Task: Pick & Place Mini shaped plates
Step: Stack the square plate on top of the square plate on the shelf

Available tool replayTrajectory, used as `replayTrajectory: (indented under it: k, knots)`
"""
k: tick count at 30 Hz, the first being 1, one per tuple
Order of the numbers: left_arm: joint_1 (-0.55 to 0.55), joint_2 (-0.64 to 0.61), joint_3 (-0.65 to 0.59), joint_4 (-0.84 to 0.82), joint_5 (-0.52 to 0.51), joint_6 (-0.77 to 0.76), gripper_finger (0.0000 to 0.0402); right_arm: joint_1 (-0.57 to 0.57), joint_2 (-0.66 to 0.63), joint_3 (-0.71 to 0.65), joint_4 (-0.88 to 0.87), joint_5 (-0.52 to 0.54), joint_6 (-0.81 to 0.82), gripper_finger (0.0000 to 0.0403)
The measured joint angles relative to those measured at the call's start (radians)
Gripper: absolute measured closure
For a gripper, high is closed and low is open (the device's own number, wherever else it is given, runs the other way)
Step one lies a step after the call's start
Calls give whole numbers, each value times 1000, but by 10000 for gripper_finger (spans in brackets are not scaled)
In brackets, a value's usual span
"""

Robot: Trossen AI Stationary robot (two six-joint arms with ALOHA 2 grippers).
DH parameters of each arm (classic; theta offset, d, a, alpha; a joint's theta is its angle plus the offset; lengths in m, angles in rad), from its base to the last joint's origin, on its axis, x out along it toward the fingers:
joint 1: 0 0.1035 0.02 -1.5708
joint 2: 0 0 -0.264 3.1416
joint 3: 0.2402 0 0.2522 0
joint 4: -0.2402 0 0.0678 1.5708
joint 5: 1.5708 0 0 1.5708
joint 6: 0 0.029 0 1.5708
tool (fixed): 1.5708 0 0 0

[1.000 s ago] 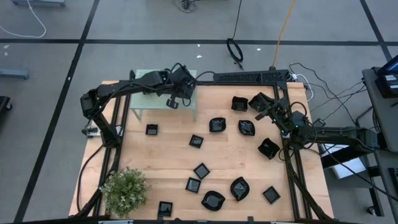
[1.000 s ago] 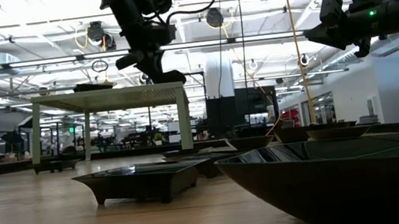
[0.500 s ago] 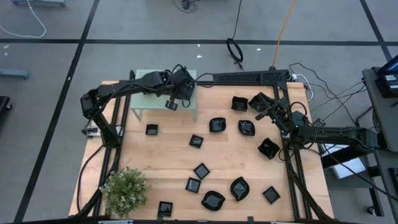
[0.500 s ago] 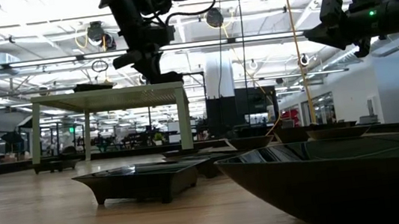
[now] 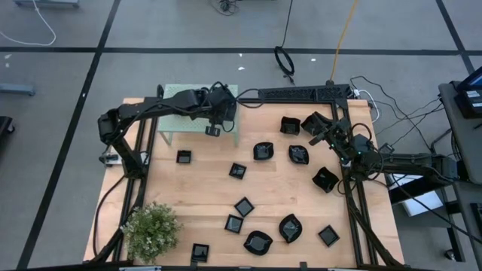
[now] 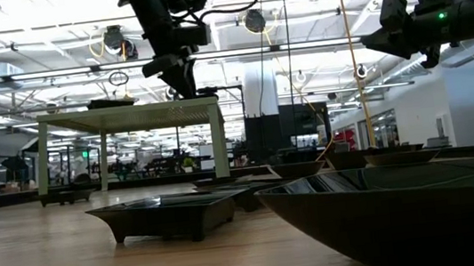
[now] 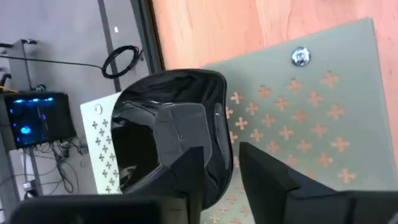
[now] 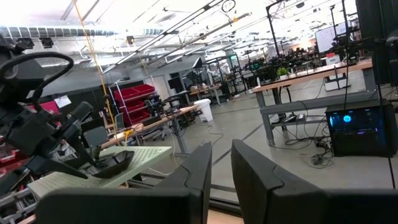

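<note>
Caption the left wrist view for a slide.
Left gripper opening over a glossy black plate resting on the pale green perforated stand.

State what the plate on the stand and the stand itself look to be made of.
Plate: glossy black, probably glazed ceramic or hard plastic; it throws sharp highlights. Pale green stand: matte painted sheet, likely metal or board; cross-shaped cutouts show wood beneath, plus a silver screw head.

A pale green perforated stand (image 5: 197, 114) occupies the wooden bench (image 5: 203, 192) at its far side. A potted plant (image 5: 151, 229) sits at the near left corner.
</note>
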Motion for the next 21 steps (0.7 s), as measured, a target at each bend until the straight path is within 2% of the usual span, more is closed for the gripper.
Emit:
replayTrajectory:
  k: [6, 10, 13, 16, 21]
  knots:
    - [-56, -58, 0, 55, -91, -2, 257, 0, 0, 0, 0, 0, 0, 351]
    - [-105, -134, 0, 93, -118, -109, 253, 0, 0, 0, 0, 0, 0, 351]
    - [-142, -186, 1, 93, -117, -280, 252, 0, 0, 0, 0, 0, 0, 351]
    - [-185, -212, 1, 82, -117, -529, 252, 0, 0, 0, 0, 0, 0, 351]
    - [-242, -223, 1, -102, -113, -963, 252, 0, 0, 0, 0, 0, 0, 351]
